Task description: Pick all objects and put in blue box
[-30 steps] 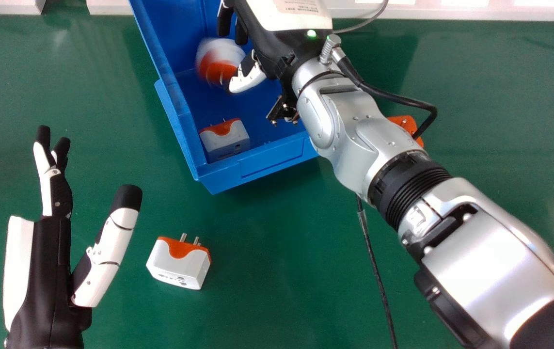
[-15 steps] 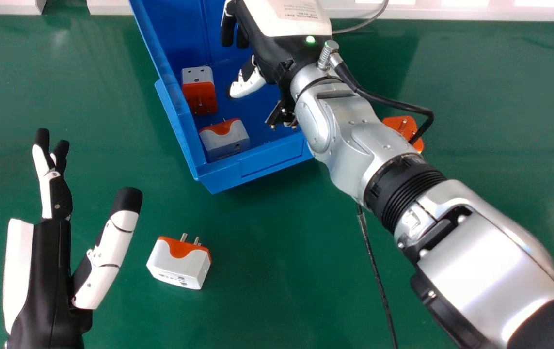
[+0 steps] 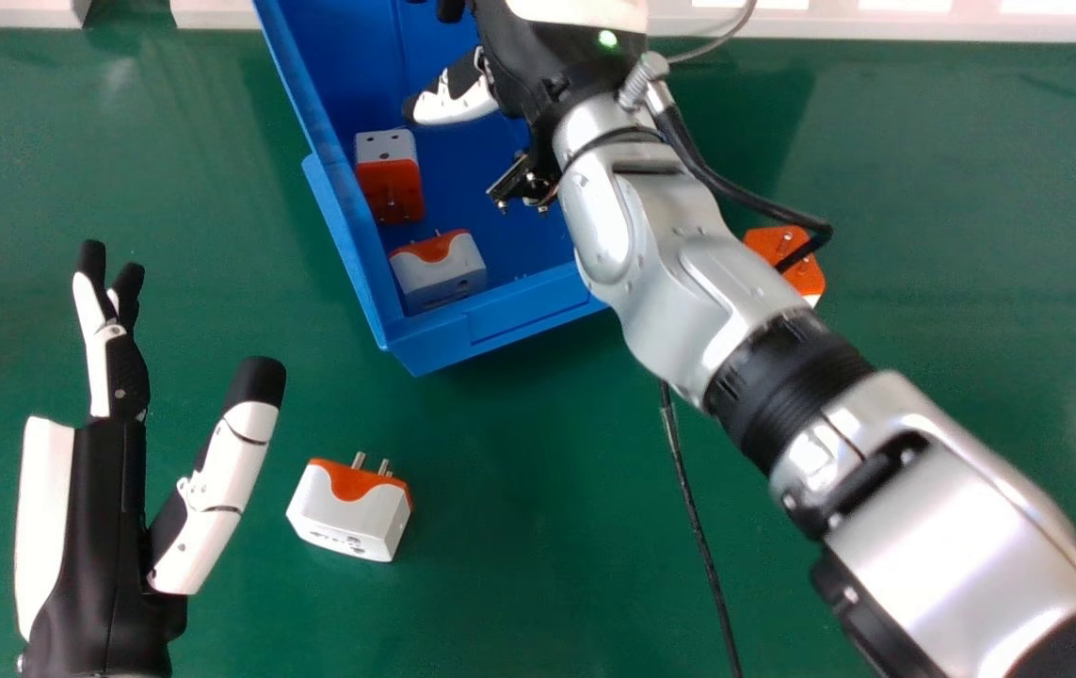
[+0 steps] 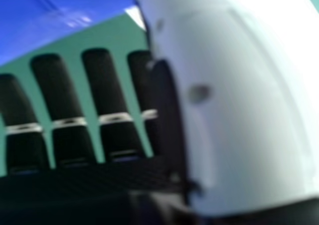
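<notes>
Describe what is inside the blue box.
One orange-and-white adapter lies by the left wall and another adapter near the front left corner of the blue box. The right hand and forearm cover its right part; what lies beneath them cannot be seen.

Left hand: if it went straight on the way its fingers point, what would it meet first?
Probably the white edging beyond the table, though the left hand might pass above it, its height being unclear.
</notes>
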`<state>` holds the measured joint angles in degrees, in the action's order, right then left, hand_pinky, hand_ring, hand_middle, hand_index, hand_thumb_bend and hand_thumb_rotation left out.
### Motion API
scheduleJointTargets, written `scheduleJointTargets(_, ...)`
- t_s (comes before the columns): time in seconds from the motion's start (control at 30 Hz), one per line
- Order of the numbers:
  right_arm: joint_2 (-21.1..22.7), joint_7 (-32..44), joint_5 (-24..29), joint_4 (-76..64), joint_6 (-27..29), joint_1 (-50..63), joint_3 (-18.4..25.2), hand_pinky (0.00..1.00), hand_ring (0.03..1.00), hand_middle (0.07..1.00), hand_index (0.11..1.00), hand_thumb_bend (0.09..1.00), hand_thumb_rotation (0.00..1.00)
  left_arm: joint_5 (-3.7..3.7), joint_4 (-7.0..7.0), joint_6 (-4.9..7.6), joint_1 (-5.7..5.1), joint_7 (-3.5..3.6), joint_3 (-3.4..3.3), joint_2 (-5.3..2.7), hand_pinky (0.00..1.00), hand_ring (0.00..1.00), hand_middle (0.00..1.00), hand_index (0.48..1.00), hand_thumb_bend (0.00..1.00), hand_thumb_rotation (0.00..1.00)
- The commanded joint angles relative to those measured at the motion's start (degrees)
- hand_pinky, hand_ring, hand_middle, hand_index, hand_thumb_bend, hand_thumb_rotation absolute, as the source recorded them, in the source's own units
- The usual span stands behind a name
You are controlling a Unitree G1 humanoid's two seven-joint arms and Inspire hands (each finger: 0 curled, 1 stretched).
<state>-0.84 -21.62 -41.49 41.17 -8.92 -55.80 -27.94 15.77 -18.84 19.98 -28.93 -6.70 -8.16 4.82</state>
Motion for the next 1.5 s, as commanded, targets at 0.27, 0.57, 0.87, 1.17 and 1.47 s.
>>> scheduleJointTargets(0.27, 8.07, 1.69, -5.60, -38.77, 0.95, 25.45, -0.37, 0.71, 0.897, 0.923, 0.901, 0.339, 0.40, 1.48, -1.75, -0.09, -0.08, -1.80, -0.16, -0.72, 1.00, 1.00, 1.00, 1.000, 0.64, 0.92)
scheduleJointTargets(0.57, 17.87, 1.49, -6.21, -52.23, 13.12, 45.67, -0.06, 0.69, 0.862, 0.886, 0.883, 0.340, 0.45, 1.25, -0.41, 1.85, -0.08, -2.57, -1.07, -0.32, 1.00, 1.00, 1.00, 1.000, 0.61, 0.91)
scheduleJointTargets(0.87, 26.08, 1.64, -6.30, -54.33, 28.47, 59.34, 0.75, 0.63, 0.780, 0.808, 0.803, 0.378, 0.38, -0.69, -2.60, 0.10, -1.34, -1.61, -2.05, -0.87, 1.00, 1.00, 1.00, 1.000, 0.63, 0.92)
scheduleJointTargets(1.17, 27.34, 4.30, -7.29, -51.50, 35.53, 62.55, -0.34, 0.62, 0.757, 0.786, 0.770, 0.381, 0.37, -1.90, -4.20, -1.04, -1.65, -1.10, -2.41, -1.39, 1.00, 1.00, 1.00, 1.000, 0.63, 0.92)
scheduleJointTargets(1.47, 23.24, 7.10, -8.39, -47.35, 37.44, 58.39, -1.95, 0.61, 0.733, 0.771, 0.754, 0.380, 0.40, -2.04, -4.53, -1.64, -1.37, -1.03, -2.29, -1.52, 1.00, 1.00, 1.00, 1.000, 0.64, 0.91)
